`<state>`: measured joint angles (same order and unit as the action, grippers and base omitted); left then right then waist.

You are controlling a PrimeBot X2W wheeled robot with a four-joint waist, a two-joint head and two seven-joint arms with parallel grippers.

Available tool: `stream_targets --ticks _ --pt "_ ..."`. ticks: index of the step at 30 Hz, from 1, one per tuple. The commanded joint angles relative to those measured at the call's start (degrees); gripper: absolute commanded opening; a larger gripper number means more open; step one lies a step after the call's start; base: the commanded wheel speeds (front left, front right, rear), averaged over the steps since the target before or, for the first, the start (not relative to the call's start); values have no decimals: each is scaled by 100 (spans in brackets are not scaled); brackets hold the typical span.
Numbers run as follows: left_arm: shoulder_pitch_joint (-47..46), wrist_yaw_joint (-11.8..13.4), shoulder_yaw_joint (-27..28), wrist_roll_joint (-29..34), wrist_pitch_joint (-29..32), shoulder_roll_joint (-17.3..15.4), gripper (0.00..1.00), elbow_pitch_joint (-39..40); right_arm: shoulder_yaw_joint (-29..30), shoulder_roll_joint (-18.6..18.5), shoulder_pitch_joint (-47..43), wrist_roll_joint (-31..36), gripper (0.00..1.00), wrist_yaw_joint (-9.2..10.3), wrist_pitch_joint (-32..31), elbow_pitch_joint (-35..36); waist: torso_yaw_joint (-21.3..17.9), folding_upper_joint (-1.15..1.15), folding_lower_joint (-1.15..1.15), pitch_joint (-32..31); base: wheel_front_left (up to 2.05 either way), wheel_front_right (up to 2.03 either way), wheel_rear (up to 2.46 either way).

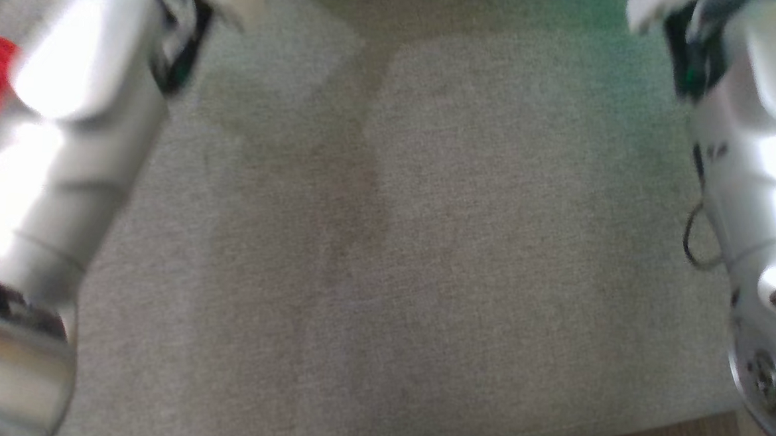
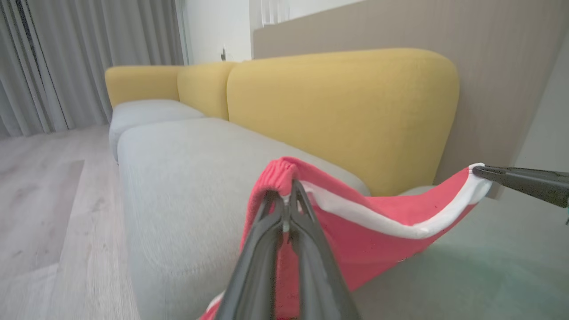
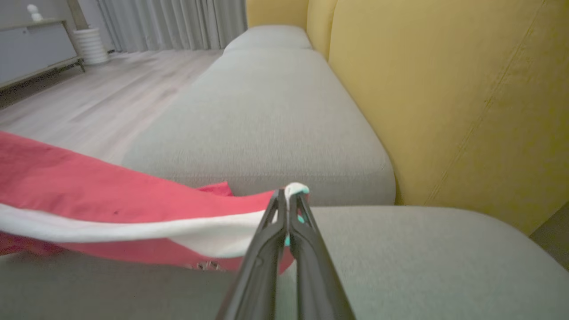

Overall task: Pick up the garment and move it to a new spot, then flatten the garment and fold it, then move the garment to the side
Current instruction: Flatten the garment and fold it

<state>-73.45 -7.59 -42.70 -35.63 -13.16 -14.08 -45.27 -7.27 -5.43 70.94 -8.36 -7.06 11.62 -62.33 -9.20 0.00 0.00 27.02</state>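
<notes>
Both grippers, left (image 2: pixel 289 189) and right (image 3: pixel 288 198), pinched the red garment (image 2: pixel 378 222) stretched above the sofa seat (image 3: pixel 275 115)

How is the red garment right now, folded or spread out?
Spread out: the garment hangs stretched between the left hand and right hand, each pinching one end of its white-trimmed edge.

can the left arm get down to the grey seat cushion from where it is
Probably yes: the left jaws, shut on the garment, hang over the grey seat cushion, and only that garment lies between.
</notes>
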Motion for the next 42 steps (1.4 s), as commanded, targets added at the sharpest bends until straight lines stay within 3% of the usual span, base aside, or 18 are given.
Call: stream_targets --ticks 1,6,11,24,33,42 --pt "33 11 -99 -173 -41 -223 0 167 -236 -83 -85 -219 0 -43 -197 3 103 0 0 -179 0 0 0" --pt "776 11 -662 -670 -25 -414 0 269 -1044 -388 -716 -949 0 -43 -832 -61 220 0 0 -563 0 0 0" --pt "1534 11 -1319 -968 4 -679 0 560 -1974 -1008 -1580 -1920 0 -43 -1313 574 325 0 0 -1010 0 0 0" --pt "2665 73 -1805 -1006 -104 -789 0 808 -2964 -2032 -2866 -3256 0 -43 -1895 1760 368 0 0 -1787 0 0 0" --pt "3607 384 -1971 -1061 -140 -785 0 1237 -3413 -2696 -3817 -4047 0 -43 -2591 2625 310 0 0 -2636 0 0 0" --pt "4594 966 -2106 -1187 -84 -1060 0 2483 -3350 -3561 -4856 -4511 0 -43 -3156 3805 328 0 0 -2972 0 0 0"
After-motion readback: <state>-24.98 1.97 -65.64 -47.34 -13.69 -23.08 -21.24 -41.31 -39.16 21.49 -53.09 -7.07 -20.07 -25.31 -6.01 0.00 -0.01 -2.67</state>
